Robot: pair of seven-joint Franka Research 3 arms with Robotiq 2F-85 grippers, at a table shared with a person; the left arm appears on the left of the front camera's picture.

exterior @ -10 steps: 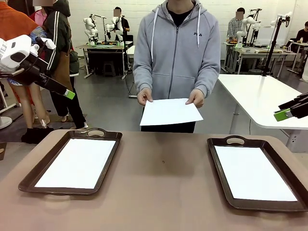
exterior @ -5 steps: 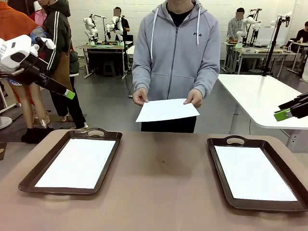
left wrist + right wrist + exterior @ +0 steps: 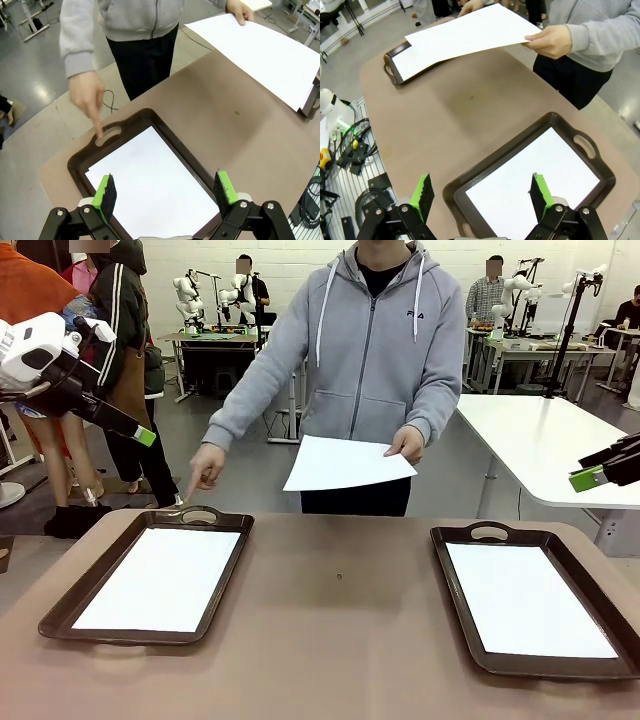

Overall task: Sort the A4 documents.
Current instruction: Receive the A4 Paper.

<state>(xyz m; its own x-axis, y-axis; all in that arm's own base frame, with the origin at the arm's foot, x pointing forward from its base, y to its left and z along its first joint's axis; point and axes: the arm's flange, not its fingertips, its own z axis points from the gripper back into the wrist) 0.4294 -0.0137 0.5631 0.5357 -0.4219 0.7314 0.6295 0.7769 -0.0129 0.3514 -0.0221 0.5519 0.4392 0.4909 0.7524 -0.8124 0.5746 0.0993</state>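
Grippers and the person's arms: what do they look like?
Left gripper and right gripper: black linkage fingers with silver screws, bright green pads. The left arm has a white casing. The person wears grey hoodie sleeves with ribbed cuffs.

The grey zip-up hooded sweatshirt on the person at the far side of the counter has a small dark logo on the chest. It reads "FILA", but the letters are tiny and hard to see. The white paper sheets are blank. The dark brown trays carry no words. Nothing else here can be read.
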